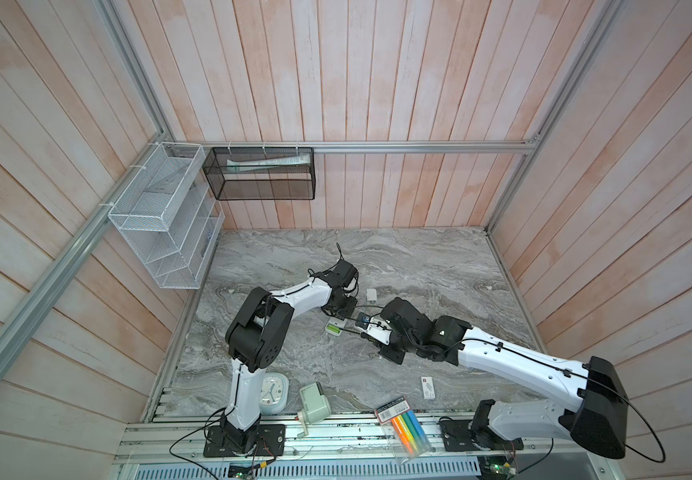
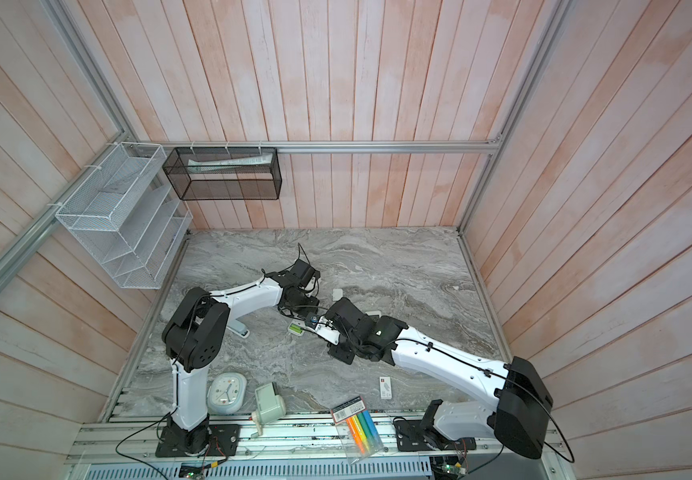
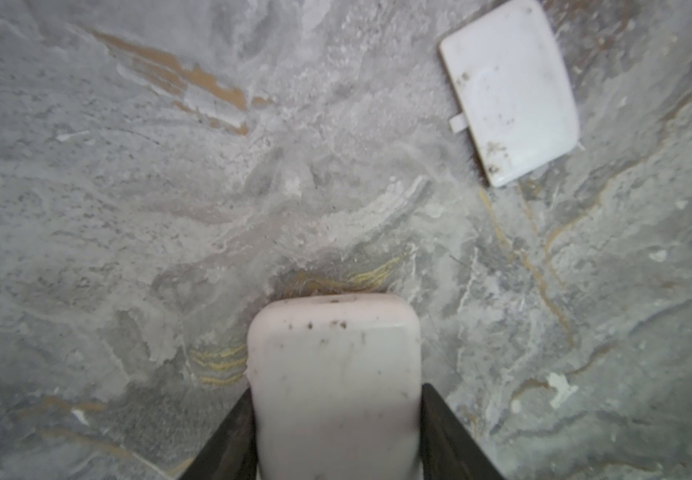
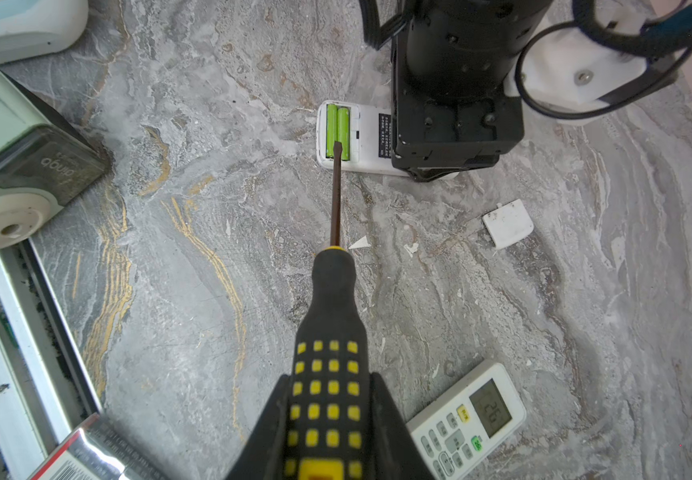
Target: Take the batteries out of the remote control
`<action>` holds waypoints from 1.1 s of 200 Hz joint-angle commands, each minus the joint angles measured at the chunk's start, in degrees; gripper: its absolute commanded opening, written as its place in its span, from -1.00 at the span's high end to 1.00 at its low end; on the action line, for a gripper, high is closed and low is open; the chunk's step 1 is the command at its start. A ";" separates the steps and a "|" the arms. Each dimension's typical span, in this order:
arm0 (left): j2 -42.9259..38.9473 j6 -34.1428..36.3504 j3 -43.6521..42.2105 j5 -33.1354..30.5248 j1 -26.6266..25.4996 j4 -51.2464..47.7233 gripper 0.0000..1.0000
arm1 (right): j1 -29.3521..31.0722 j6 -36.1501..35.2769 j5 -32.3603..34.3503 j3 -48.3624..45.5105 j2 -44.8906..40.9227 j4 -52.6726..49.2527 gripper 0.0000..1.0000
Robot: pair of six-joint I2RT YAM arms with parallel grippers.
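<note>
Status: right gripper (image 4: 327, 386) is clamped on a black-and-yellow screwdriver (image 4: 327, 316). The blade tip sits at the end of two lime green batteries (image 4: 331, 124) (actual contact unclear). They lie side by side in the open compartment of the white remote control (image 4: 363, 141).

The left gripper (image 3: 336, 419) is clamped across that remote's far end, on the marble table (image 3: 128, 208). The left wrist view gives only the remote's plain end and the loose battery cover (image 3: 510, 91) nearby.

In both top views the batteries (image 1: 333, 329) (image 2: 295, 328) are a green speck just below frame centre, between the grippers. The right wrist view also shows a second remote (image 4: 469, 419), display lit, near the screwdriver handle.
</note>
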 commanded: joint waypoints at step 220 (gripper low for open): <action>3.36 -4.35 1.73 -3.99 -1.91 -9.31 -0.10 | 2.88 -7.32 7.77 8.46 7.65 -6.22 1.00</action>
